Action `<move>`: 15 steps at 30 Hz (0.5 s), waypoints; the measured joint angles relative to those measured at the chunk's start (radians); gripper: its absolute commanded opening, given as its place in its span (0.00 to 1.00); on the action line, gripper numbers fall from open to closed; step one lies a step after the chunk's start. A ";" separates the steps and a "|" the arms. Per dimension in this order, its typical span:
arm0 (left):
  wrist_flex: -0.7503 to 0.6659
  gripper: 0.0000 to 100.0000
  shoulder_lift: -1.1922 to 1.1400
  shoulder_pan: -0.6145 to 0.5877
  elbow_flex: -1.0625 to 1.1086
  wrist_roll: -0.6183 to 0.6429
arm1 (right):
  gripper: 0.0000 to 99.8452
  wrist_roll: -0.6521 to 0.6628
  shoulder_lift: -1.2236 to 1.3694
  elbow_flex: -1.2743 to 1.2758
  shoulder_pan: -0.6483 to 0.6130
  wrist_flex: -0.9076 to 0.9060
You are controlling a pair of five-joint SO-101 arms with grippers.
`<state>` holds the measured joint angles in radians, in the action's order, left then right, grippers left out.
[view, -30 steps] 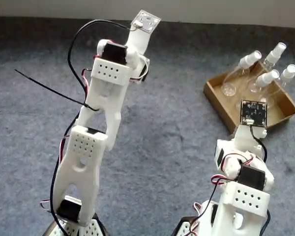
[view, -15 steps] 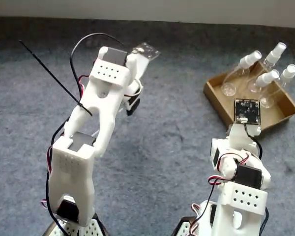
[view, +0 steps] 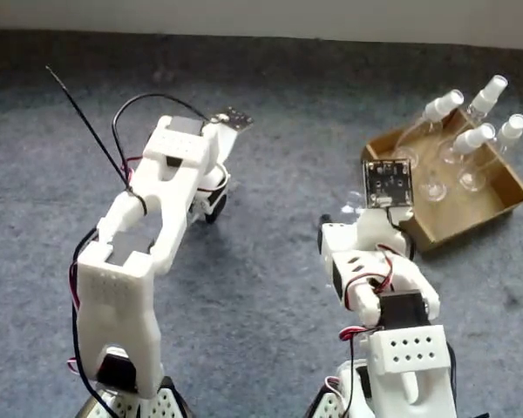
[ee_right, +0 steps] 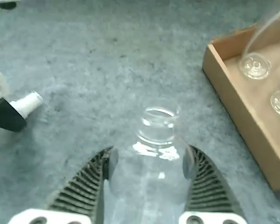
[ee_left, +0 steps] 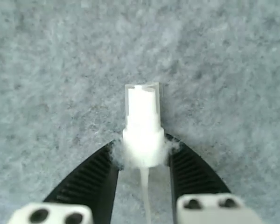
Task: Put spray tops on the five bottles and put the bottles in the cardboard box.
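- My left gripper (ee_left: 143, 148): both dark fingers are clamped on the collar of a white spray top (ee_left: 142, 123). The nozzle end points away from my wrist and the thin dip tube runs back between the fingers.
- Position: this gripper hangs over the left half of the grey, carpet-like tabletop (view: 288, 131), toward the far edge. I cannot tell whether the spray top touches the surface.
- My right gripper (ee_right: 149, 157): its fingers are closed against both sides of a clear bottle (ee_right: 157, 140). The bottle's mouth is open, with no spray top on it.
- Position: the held bottle is over the tabletop right of centre, just beside the left wall of the cardboard box (view: 475, 218) and outside it.
- The cardboard box sits near the right edge of the tabletop, toward the far right corner, turned at an angle to the edges.
- Box contents: four bottles (view: 473, 139), each fitted with a white spray top. They lean with their tops over the far rim.
- The right wrist view also shows the spray top in my left gripper, well apart from the open bottle.
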<state>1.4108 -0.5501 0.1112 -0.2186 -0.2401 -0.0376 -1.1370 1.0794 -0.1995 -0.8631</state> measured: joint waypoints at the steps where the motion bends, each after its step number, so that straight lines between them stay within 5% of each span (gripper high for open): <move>1: -0.018 0.06 0.000 -0.008 0.012 0.000 | 0.11 -0.008 0.000 0.000 -0.014 0.020; 8: -0.044 0.06 0.000 -0.040 0.026 -0.086 | 0.11 -0.015 0.000 0.074 -0.035 0.195; 15: -0.006 0.26 0.000 -0.040 0.028 -0.112 | 0.11 -0.015 0.000 0.169 -0.040 0.272</move>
<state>1.4047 -0.5501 0.0713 -0.1910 -0.3521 -0.0529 -1.1370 1.2482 -0.2394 -0.5915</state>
